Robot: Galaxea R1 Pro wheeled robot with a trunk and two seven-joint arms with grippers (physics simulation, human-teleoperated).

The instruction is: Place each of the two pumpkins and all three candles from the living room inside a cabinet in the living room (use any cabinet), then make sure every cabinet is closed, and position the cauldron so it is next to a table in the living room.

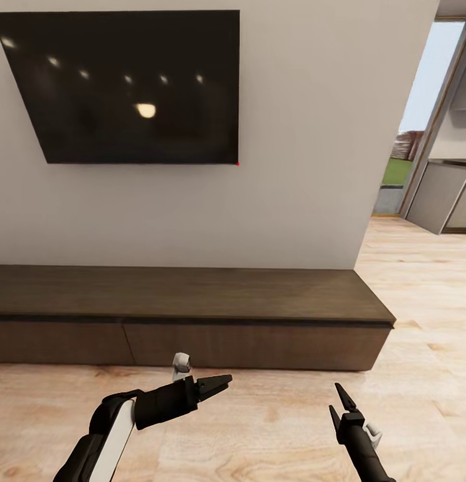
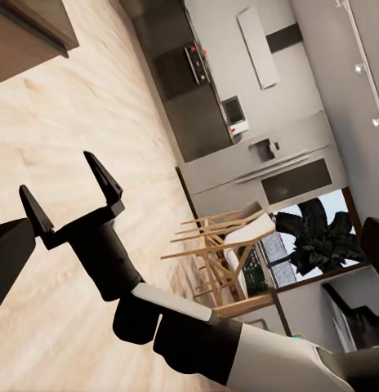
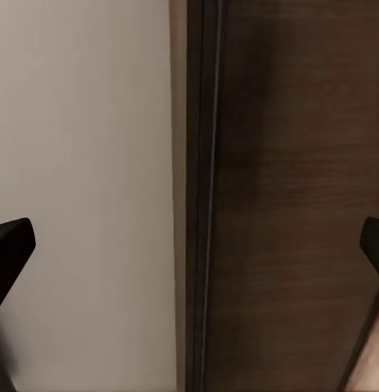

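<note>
The cabinet runs across the middle of the head view, below a dark wall screen in the upper left, and its drawer fronts sit flush, so it looks closed from here. No pumpkin, candle, cauldron or low grey table appears on its top or on the wooden floor in front of it, so whether any of them are already stowed inside cannot be told; judging by this alone, the fetching and stowing may all be left to do. The left gripper, at the lower centre of the head view, points right with its jaws wide apart and nothing between them. The right gripper, at the lower right, points up toward the cabinet with its fingers spread and empty; its wrist view shows the cabinet close ahead
</note>
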